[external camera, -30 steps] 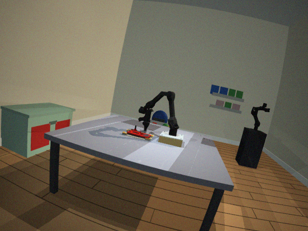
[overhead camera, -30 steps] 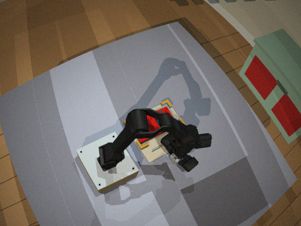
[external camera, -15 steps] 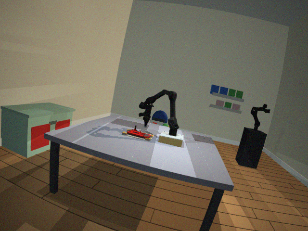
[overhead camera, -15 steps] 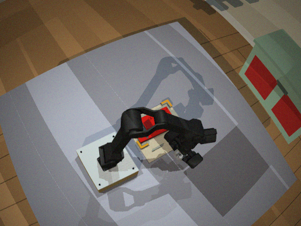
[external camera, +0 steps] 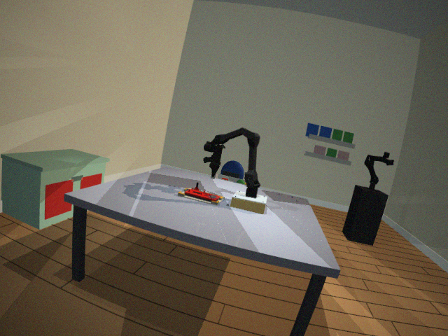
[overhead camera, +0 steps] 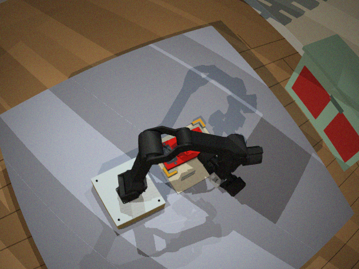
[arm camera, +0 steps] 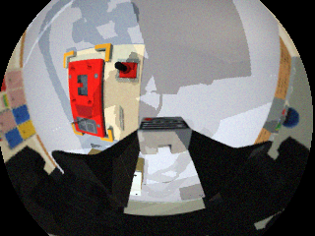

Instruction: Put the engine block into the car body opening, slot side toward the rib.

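My gripper is shut on the grey engine block, which has a dark ribbed top and a notch in its lower edge in the wrist view. The block hangs above the table, beside the car. The red car body lies on a cream board, left of the gripper in the wrist view. Its dark opening shows empty; the arm hides much of the car in the top view. The rib's shape is too small to tell.
Orange corner brackets stand around the car. A black peg rises from a red square on the board. A grey slot-like strip is nearby. The arm's white-topped base stands beside the board.
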Robot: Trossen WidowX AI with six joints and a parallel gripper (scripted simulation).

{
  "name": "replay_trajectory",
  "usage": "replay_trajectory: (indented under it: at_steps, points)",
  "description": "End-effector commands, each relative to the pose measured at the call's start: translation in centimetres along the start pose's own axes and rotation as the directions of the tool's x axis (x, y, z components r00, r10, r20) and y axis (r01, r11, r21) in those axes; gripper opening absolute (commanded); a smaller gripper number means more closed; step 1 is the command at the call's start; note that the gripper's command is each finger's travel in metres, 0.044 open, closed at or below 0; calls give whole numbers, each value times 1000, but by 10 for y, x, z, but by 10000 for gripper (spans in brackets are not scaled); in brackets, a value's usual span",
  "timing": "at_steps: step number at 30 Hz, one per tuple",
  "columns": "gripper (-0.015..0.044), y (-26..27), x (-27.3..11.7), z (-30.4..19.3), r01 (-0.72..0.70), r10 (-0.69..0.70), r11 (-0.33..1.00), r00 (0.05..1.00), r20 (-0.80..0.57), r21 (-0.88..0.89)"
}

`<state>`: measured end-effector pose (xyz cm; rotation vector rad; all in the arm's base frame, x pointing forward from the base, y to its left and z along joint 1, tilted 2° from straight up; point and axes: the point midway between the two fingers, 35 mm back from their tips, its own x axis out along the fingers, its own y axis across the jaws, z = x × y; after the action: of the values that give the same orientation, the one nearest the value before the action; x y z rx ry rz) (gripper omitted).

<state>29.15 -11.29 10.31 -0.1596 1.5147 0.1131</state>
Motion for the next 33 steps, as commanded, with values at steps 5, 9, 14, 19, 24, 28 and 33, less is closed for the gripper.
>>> replay_trajectory:
  at_steps: [5,9,14,19,24,28,33]
  points:
    - [0,1,-27,-3,8,-8,1000,1000,8,3]
    - [0,2,-21,-3,8,-8,1000,1000,8,3]
    - [0,2,-8,-3,8,-8,1000,1000,8,3]
    - [0,2,-10,-4,8,-8,1000,999,31,2]
    - [0,2,-10,-5,7,-7,1000,997,78,3]
    - [0,2,-9,-9,2,-3,1000,984,176,6]
    - [0,1,-6,-14,-3,0,1000,942,334,9]
